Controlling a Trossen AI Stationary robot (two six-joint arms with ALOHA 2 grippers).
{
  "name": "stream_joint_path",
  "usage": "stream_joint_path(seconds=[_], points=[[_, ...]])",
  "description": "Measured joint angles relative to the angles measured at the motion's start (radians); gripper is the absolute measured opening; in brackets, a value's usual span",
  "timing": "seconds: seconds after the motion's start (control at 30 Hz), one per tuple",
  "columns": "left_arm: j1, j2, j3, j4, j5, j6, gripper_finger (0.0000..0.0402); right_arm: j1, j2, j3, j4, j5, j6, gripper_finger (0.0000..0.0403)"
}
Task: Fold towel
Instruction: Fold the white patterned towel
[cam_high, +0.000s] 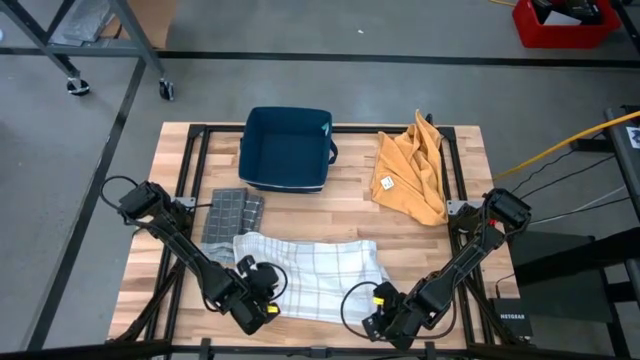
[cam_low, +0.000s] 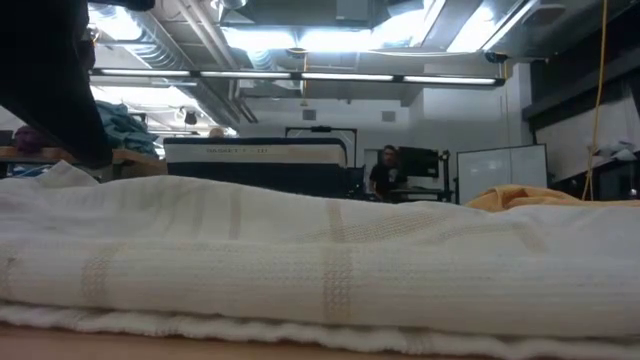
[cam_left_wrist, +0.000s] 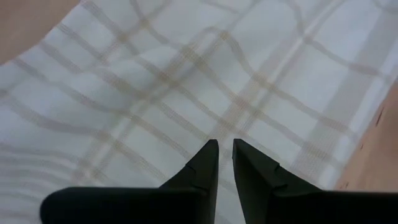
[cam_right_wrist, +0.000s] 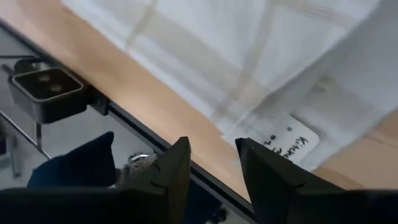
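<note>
White checked towel (cam_high: 312, 272) long axis left-right, left pincer (cam_left_wrist: 225, 149) nearly clenched, right pincer (cam_right_wrist: 212, 146) parted.

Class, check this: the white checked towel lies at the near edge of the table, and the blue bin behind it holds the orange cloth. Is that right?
Not quite. The blue bin is empty; the orange cloth lies on the table beside it, as the high view shows. The white checked towel does lie at the near edge.
</note>
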Motion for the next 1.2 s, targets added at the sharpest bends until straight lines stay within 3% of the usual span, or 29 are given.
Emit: stream_joint_path(seconds=[0.23, 0.47, 0.7, 0.93, 1.2], points=[[0.001, 0.0, 0.0, -0.002, -0.002, 0.052, 0.0033, 0.006, 0.041, 0.001, 0.001, -0.03, 0.16, 0.0142], [0.013, 0.0, 0.0, -0.003, -0.003, 0.052, 0.0033, 0.006, 0.096, 0.001, 0.127, -0.026, 0.192, 0.0142], [0.031, 0.01, 0.0, 0.005, -0.004, 0.127, 0.0033, 0.005, 0.098, 0.002, 0.068, 0.005, 0.267, 0.0142], [0.067, 0.097, 0.0, 0.047, 0.004, 0.209, 0.0033, 0.005, 0.098, 0.003, 0.041, 0.011, 0.301, 0.0142], [0.084, 0.143, 0.001, 0.084, 0.018, 0.207, 0.0033, 0.005, 0.098, 0.003, 0.041, 0.0, 0.322, 0.0142]])
